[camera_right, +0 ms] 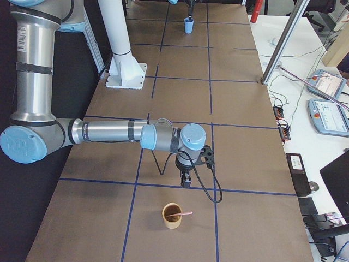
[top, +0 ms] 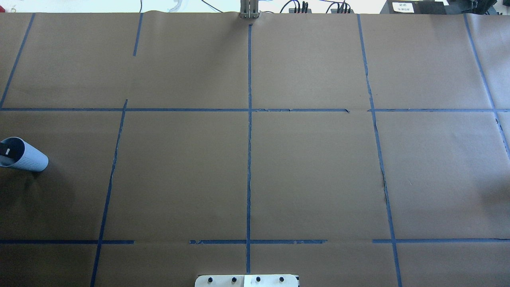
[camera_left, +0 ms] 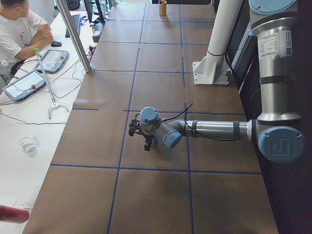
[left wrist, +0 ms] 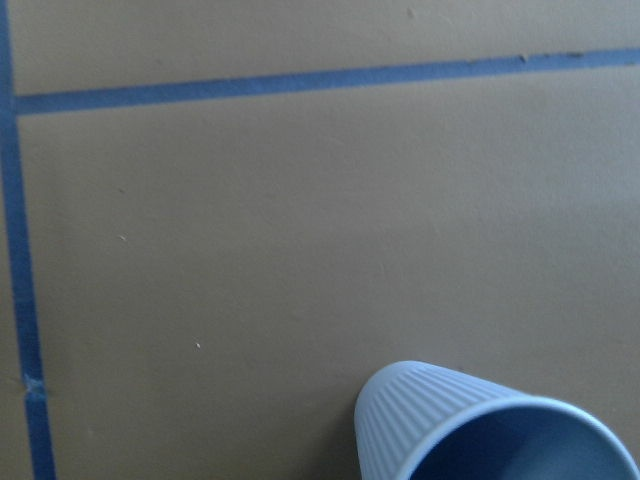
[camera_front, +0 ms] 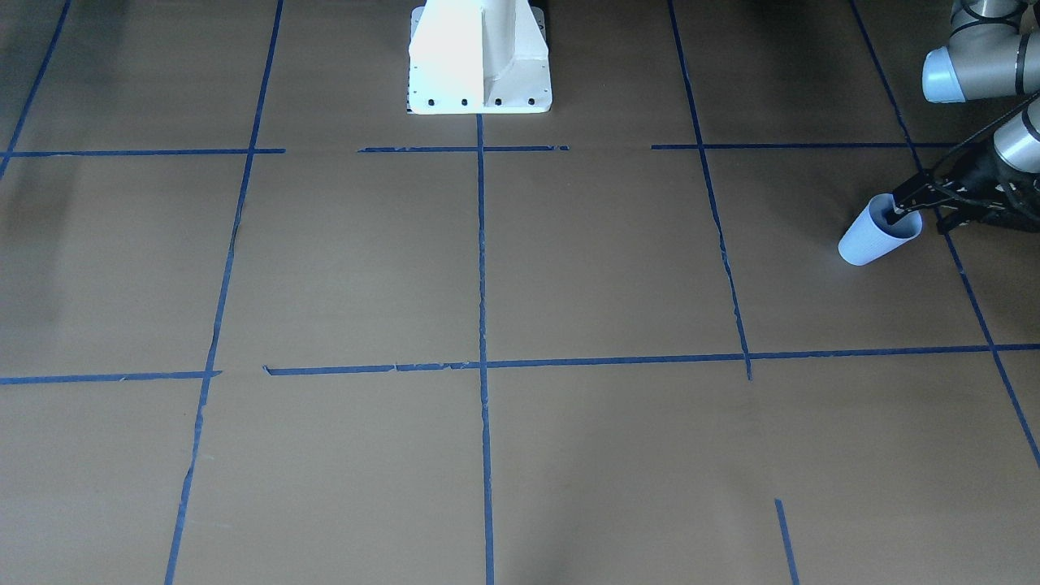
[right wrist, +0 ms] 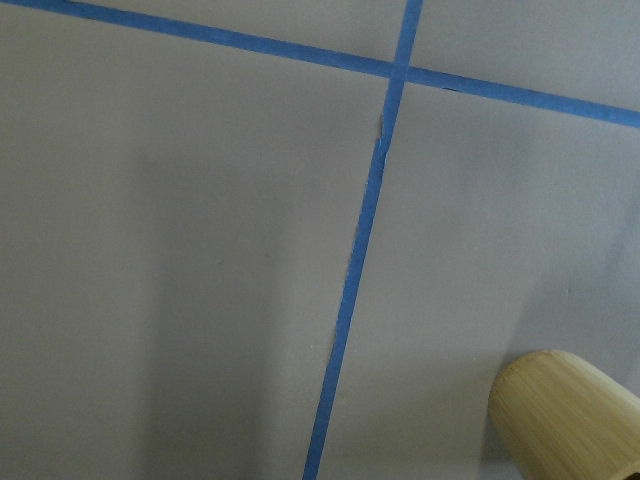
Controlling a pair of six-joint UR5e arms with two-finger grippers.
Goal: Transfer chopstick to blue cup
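Papered table [camera_right: 180, 98] holds bamboo cup [camera_right: 170, 222] containing chopstick [camera_right: 185, 213].

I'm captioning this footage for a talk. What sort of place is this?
Most likely a robotics lab set up for recording manipulation trials. A paper-covered table is gridded with blue tape, a left arm and a right arm work at it, and an operator sits beside control tablets.

A plastic cup [camera_front: 869, 242] is set at the table's [top: 318, 167] left end, under the left gripper [camera_front: 899, 213]. At the right end, a chopstick [camera_right: 183, 213] is leaned inside a bamboo cup [camera_right: 172, 217], near the right gripper [camera_right: 186, 180].
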